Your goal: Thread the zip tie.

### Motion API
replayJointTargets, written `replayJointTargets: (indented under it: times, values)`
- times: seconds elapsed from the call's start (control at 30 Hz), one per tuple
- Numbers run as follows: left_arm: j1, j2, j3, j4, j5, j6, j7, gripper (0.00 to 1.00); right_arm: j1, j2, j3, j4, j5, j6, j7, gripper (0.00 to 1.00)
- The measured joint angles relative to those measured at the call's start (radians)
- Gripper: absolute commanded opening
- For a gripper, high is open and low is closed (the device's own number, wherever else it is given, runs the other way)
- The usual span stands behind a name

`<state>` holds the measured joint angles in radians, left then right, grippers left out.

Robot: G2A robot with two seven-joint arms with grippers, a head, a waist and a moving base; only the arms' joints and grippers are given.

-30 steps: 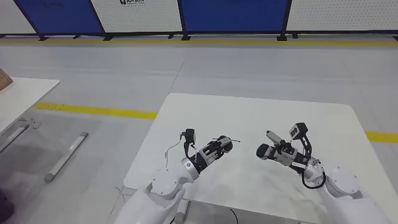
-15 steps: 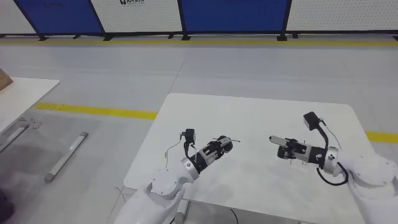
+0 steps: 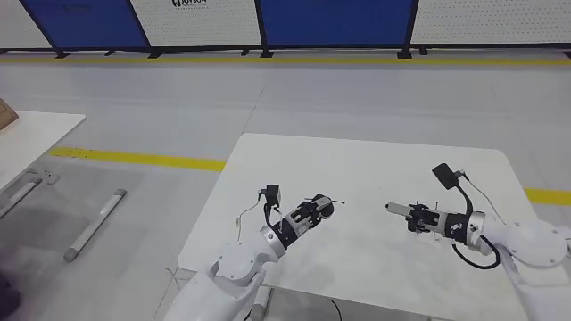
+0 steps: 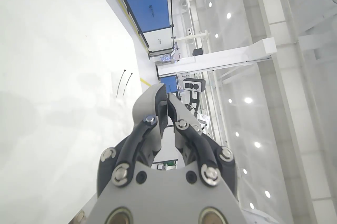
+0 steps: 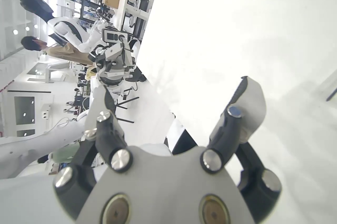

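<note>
Zip tie [image 3: 335, 201]: a thin dark strand pokes out past the tip of the left pincer [image 3: 321, 205], low over the near part of the white surface [image 3: 375, 160]. From where I stand I take that strand for the tie. The left wrist view shows the left pincer [image 4: 166, 101] with its two pads pressed almost together, but the strand between them cannot be made out.

Right pincer [image 3: 393, 207]: level with the left one and well apart from it, tip toward tip. Its own view shows this pincer [image 5: 173, 88] spread wide with nothing between the fingers.

Step in hand, as I judge it: the tie is held on one side and the other arm is free, so the threading itself looks not yet made. The next move calls for the right pincer to close the gap, take the free tail and line it up with the head's slot. The strand is thin and will likely flex, so the pinch must be fine.

Count:
- Pincers: two.
- Ties: one held, plus two loose ties [image 4: 120, 83] lying side by side, just apart, farther off on the surface. That makes three.
- Surface: one.
</note>
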<state>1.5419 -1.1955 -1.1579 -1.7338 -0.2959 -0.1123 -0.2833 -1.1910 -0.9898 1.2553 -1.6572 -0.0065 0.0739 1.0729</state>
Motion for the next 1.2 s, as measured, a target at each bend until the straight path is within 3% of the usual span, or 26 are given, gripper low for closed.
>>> replayJointTargets:
  times: [0.4, 0.5, 0.83, 1.2]
  values:
    - [0.000, 0.000, 0.000, 0.000, 0.000, 0.000, 0.000, 0.00, -0.002, 0.000, -0.002, -0.003, -0.005, -0.001, -0.004, 1.00]
    - [0.000, 0.000, 0.000, 0.000, 0.000, 0.000, 0.000, 0.00, -0.002, 0.004, -0.020, -0.028, -0.088, -0.007, -0.013, 1.00]
    - [0.000, 0.000, 0.000, 0.000, 0.000, 0.000, 0.000, 0.00, 0.035, 0.033, 0.053, -0.113, -0.349, 0.120, 0.041, 1.00]
    - [0.000, 0.000, 0.000, 0.000, 0.000, 0.000, 0.000, 0.00, 0.035, 0.033, 0.053, -0.116, -0.357, 0.125, 0.043, 1.00]
